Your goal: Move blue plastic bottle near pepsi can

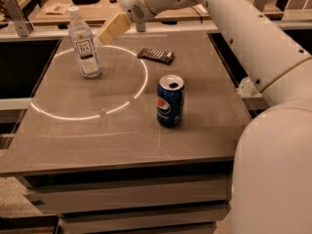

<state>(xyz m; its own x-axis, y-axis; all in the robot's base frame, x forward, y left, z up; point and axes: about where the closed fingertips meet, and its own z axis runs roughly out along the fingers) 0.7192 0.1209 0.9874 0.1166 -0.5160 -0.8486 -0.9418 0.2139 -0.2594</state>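
The blue plastic bottle, clear with a white cap and a white label, stands upright at the table's far left, on the edge of a bright ring of light. The pepsi can stands upright near the middle right of the table, well apart from the bottle. My gripper hangs above the table's far edge, just right of the bottle's upper part and not touching it. It holds nothing.
A dark flat snack bar lies at the far middle, between bottle and can. The brown table ends in a drop at the front and both sides. My white arm fills the right side. A cluttered bench runs behind.
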